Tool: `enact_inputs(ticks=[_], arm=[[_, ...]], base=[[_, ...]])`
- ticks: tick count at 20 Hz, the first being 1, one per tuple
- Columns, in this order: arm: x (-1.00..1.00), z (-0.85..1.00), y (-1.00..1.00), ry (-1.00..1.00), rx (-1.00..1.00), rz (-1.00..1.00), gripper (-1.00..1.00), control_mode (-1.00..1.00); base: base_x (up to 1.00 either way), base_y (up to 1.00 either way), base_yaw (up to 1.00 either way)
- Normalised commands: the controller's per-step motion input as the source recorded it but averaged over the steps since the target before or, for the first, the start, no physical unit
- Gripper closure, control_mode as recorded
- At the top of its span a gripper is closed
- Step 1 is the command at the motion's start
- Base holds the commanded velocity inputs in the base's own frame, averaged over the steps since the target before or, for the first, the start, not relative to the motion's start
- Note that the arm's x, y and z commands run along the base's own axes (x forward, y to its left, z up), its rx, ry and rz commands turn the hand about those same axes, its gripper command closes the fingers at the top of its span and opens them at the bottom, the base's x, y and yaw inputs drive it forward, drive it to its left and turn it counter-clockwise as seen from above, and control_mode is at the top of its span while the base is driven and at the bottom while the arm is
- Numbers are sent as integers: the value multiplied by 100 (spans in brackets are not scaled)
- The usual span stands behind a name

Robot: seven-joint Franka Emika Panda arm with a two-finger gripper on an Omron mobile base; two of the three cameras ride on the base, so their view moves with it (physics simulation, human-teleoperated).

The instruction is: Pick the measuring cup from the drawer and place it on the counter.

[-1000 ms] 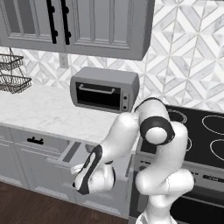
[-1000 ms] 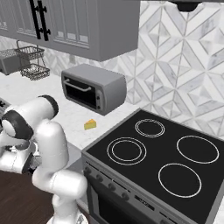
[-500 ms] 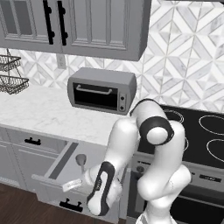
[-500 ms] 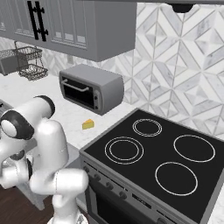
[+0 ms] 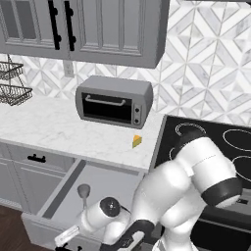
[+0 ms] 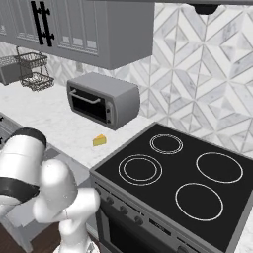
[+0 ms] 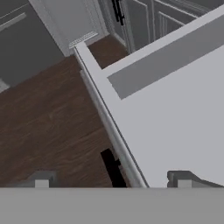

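Base views flank counter [image 5: 59, 128]; hand view over drawer [image 7: 175, 127].

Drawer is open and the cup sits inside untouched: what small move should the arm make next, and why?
Probably swing the pincer back over the drawer toward the measuring cup. In the hand view the fingertips straddle the drawer's front edge beside its black handle, looking at bare drawer bottom and wood floor. The cup lies near the drawer's left side, ungrasped.
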Motion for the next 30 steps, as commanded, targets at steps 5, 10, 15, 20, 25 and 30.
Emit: enact_inputs(ticks=[5, 10, 15, 20, 25, 30], arm=[[-11, 100, 52, 0, -28, 0, -100, -100], [30, 95, 4, 1, -25, -4, -100, -100], [34, 10, -68, 5, -16, -12, -100, -100], [24, -18, -63, 1, -5, -16, -100, -100], [70, -48, -45, 1, 0, -13, -100, -100], [70, -49, -12, 10, 0, -17, -100, -100]], base=[[0, 0, 0], [0, 0, 0], [0, 0, 0], [0, 0, 0], [0, 0, 0], [0, 0, 0]])
